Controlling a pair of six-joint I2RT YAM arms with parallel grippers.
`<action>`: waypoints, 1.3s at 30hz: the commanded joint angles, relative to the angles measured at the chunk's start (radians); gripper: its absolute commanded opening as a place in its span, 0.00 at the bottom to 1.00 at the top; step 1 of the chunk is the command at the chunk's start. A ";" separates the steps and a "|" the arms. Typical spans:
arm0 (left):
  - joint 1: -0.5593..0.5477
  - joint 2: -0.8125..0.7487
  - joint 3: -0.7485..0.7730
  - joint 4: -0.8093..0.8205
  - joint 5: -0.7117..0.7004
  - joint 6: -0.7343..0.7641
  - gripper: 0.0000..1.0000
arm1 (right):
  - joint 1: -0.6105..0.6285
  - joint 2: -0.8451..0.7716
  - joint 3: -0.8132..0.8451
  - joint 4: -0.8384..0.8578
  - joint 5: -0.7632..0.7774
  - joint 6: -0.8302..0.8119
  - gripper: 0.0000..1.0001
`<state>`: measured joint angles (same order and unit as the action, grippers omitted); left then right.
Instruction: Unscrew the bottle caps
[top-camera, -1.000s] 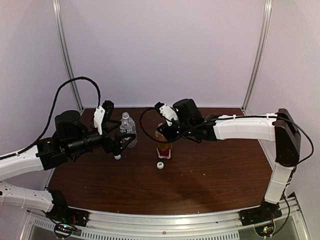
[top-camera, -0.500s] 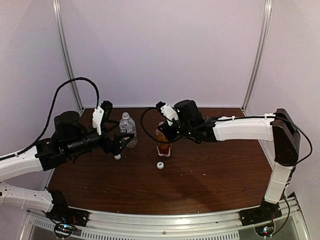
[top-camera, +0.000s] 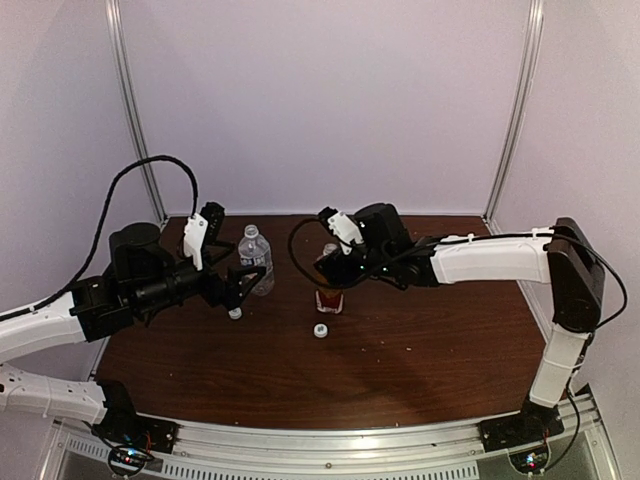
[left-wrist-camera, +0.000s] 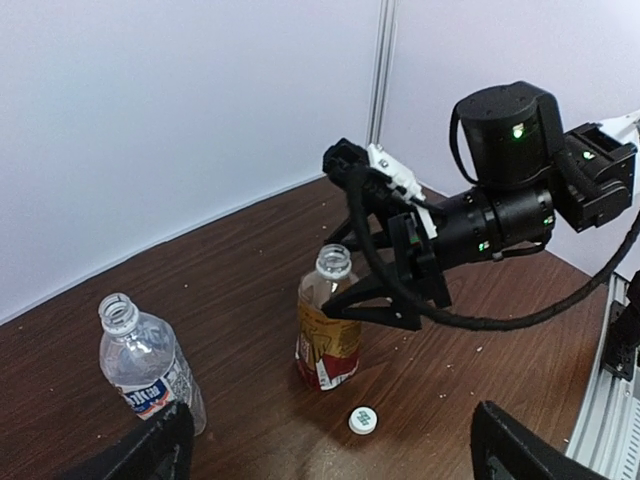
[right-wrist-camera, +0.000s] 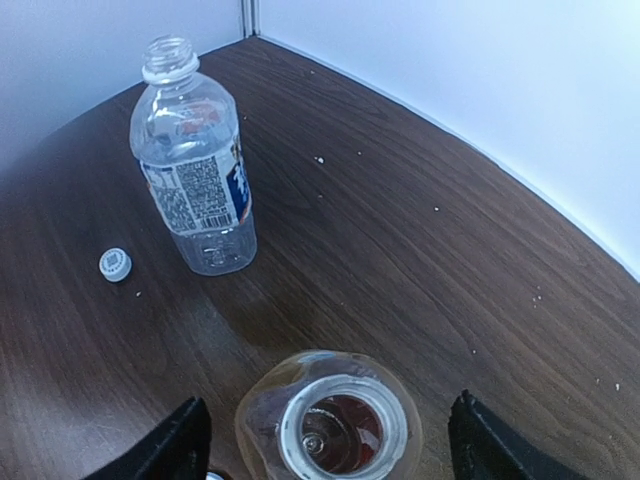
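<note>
1. Left hand (top-camera: 238, 285): fingers spread wide apart and holding nothing. It hangs just by the near side of the clear bottle.
2. First cap (top-camera: 234, 314): white, lying loose on the bench (top-camera: 420, 340), just below the left hand's tips and near the clear bottle's base.
3. Clear bottle (left-wrist-camera: 145, 365): upright at the back left of the bench, white-blue label, neck open with no cap on.
4. Second cap (left-wrist-camera: 363, 419): white, flat on the bench just in front of the amber bottle, not touching it.
5. Amber bottle (left-wrist-camera: 325, 335): upright mid-bench, red-white label, mouth open and uncapped.
6. Right hand (top-camera: 326, 262): fingers (left-wrist-camera: 375, 308) apart, one on each side of the amber bottle's upper part. Cannot tell whether they touch it.
</note>
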<state>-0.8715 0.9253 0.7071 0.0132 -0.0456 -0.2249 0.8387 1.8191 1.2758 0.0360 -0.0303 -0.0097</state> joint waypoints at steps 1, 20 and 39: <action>0.000 -0.008 0.032 -0.051 -0.077 0.007 0.98 | -0.008 -0.090 -0.015 -0.011 -0.006 0.010 0.92; 0.032 -0.038 0.082 -0.211 -0.449 -0.058 0.98 | -0.069 -0.417 -0.116 -0.302 0.113 0.067 1.00; 0.293 -0.035 0.201 -0.291 -0.325 0.033 0.98 | -0.234 -0.738 -0.288 -0.302 0.188 0.055 1.00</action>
<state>-0.6025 0.9077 0.8627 -0.2874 -0.4061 -0.2440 0.6155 1.1263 1.0233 -0.2806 0.0933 0.0498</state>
